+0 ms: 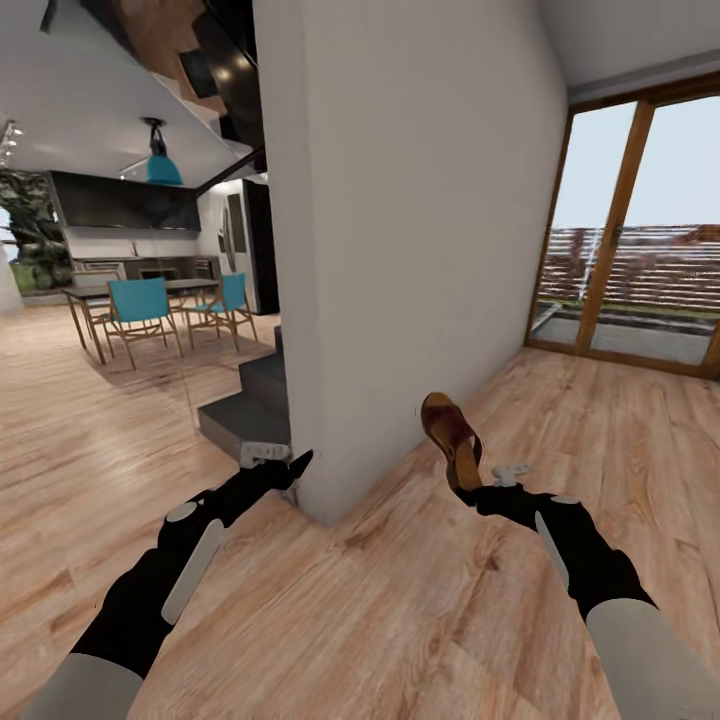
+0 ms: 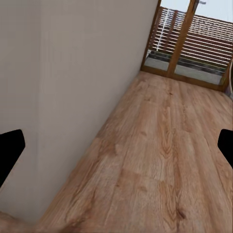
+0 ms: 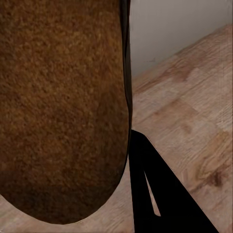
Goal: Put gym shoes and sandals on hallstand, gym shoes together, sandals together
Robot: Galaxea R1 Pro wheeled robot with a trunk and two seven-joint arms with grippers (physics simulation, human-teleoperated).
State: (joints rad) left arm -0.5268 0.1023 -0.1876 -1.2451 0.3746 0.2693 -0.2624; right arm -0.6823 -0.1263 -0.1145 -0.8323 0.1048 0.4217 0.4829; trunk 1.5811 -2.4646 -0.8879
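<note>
Sandal held aloft just right of frame centre in the head view, clear of the corridor floor, long axis steeply upright, leaning toward upper left; toe or heel uppermost: cannot tell. Tan footbed large in the right wrist view. Right gripper clamped on its lower end. Left gripper lower left of centre by the white wall corner, fingers spread wide, holding nothing. Probably mid-carry, hallstand nowhere ahead. Next calls for turning toward the rack and laying the sandal flat on a shelf.
</note>
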